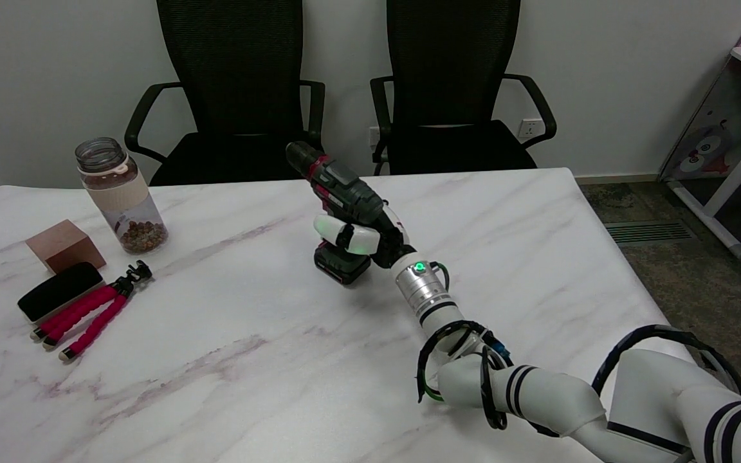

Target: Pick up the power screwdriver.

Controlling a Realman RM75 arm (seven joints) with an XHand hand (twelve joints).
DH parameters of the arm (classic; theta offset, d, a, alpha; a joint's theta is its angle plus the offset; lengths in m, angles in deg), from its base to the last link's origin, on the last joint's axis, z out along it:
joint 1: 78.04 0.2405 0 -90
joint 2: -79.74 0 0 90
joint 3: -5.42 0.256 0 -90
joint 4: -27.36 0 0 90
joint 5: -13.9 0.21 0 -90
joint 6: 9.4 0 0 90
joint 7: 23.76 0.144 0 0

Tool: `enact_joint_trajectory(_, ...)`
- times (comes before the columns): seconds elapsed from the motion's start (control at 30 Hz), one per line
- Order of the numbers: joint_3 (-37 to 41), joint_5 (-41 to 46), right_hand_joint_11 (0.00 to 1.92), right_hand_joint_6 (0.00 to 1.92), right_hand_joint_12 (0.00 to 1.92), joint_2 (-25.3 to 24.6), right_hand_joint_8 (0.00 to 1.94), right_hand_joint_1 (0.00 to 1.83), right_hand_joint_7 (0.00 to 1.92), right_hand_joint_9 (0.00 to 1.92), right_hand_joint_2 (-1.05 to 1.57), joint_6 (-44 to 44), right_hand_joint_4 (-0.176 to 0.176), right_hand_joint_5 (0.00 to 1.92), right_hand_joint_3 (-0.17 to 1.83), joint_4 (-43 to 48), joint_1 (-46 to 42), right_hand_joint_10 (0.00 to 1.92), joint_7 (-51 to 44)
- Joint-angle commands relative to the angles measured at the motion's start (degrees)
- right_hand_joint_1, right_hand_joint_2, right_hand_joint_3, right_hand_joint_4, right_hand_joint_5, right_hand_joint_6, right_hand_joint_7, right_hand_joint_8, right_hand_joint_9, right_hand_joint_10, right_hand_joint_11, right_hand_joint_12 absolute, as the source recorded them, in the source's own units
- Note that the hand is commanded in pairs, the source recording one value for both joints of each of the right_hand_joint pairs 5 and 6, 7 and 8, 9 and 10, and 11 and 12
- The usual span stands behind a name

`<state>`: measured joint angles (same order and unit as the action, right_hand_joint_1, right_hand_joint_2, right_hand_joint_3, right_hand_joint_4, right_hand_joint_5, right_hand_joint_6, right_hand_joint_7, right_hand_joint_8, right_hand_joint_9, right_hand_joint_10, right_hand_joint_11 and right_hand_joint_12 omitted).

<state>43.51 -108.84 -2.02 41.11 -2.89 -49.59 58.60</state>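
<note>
Two black mesh office chairs (pixel 238 83) stand behind the white marble-veined tabletop (pixel 267 360), where the black-and-white right hand (pixel 361 236) is open around the handle of the dark green power screwdriver (pixel 341 193), tilted, its battery base partly hidden by fingers.

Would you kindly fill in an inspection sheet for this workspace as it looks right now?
Surface: white marble-pattern table, no spills seen.
Job's things: dark green and red power screwdriver, tilted, not yet gripped.
Clutter: clear jar with beige band, brown wooden block, black oblong case, red-legged mini tripod, all at the left.
Hands: right hand is open around the screwdriver's handle.
Cables: black cable loops on the arm.
Surroundings: two black mesh office chairs.
</note>
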Motion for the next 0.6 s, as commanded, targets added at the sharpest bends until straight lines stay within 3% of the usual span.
enact_joint_trajectory(0.03,0.0,0.1,0.80,0.07,0.80,0.0,0.07,1.08,0.07,1.23,0.33,-1.8,0.071,0.07,1.06,0.0,0.2,1.23,0.3)
enact_joint_trajectory(0.17,0.0,0.1,1.00,0.11,1.00,0.0,0.11,1.08,0.11,1.36,0.40,-1.8,0.078,0.11,1.09,-0.1,0.2,1.36,0.3)
enact_joint_trajectory(0.43,0.0,0.1,1.20,0.20,1.20,0.0,0.20,1.08,0.20,1.48,0.51,-1.8,0.094,0.20,1.03,-0.3,0.2,1.48,0.3)
enact_joint_trajectory(0.6,0.0,0.1,1.25,0.86,1.25,0.0,0.86,1.08,0.86,1.51,0.63,-1.8,0.143,0.86,0.92,-0.3,0.3,1.51,0.3)
